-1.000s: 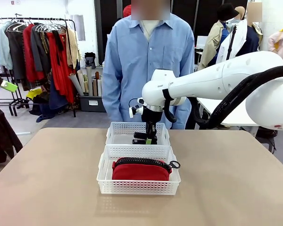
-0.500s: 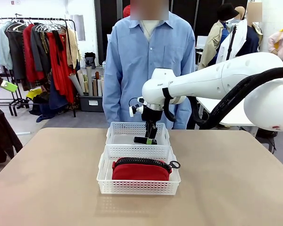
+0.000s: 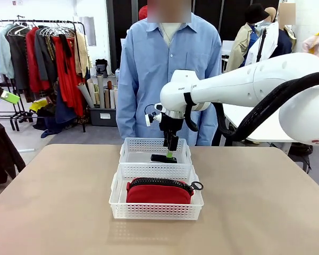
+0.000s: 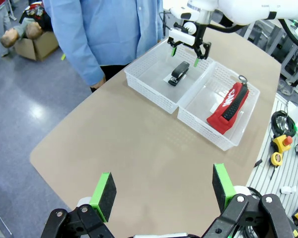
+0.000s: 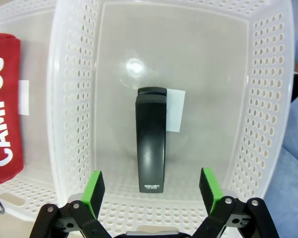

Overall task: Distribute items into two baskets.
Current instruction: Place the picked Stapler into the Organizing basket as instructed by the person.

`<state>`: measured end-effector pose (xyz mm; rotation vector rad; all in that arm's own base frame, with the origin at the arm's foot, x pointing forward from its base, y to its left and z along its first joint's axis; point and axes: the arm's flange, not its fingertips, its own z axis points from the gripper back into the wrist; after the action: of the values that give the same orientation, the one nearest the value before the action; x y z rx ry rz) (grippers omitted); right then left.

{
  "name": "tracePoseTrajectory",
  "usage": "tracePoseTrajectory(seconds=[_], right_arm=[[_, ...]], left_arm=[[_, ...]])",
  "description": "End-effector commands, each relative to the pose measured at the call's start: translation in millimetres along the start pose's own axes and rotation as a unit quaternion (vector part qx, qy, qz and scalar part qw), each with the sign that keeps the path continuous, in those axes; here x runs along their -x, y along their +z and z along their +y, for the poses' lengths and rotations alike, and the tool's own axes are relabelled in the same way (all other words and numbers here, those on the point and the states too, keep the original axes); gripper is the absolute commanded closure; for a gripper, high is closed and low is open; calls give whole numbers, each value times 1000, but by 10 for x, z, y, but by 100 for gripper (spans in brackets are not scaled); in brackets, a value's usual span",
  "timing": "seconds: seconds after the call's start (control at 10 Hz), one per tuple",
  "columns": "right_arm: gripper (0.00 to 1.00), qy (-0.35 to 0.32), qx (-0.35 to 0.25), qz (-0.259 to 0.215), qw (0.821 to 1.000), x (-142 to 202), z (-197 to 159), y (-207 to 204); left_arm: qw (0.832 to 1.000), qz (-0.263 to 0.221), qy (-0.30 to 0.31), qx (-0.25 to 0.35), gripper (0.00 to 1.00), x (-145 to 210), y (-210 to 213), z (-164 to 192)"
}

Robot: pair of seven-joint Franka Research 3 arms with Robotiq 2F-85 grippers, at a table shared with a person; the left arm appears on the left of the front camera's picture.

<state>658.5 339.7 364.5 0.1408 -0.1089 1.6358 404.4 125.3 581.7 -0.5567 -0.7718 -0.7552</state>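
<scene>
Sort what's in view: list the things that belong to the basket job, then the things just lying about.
Job:
red pouch, in the near basket
black stapler, in the far basket
right gripper, open above the stapler

Lying about:
clothes rack behind the table
cardboard box on the floor
yellow tool beside the table

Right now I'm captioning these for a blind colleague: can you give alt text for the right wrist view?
A small black stapler lies flat on the clear bottom of a white perforated basket, directly below the open right gripper, whose green-padded fingers stand apart above it. A red pouch printed CAMPUS sits in the neighbouring basket.
</scene>
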Motion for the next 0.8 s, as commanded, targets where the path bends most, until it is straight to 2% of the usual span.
tracePoseTrajectory(seconds=[0.0,0.3,0.7], right_arm=[[0,13,8,20,1000,17,75,123],[0,2,3,2,1000,-10,29,132],[0,2,3,2,1000,-10,29,132]], left_arm=[[1000,-11,-3,6,0,3,1,-8],[1000,-11,-3,6,0,3,1,-8],[1000,-11,-3,6,0,3,1,-8]])
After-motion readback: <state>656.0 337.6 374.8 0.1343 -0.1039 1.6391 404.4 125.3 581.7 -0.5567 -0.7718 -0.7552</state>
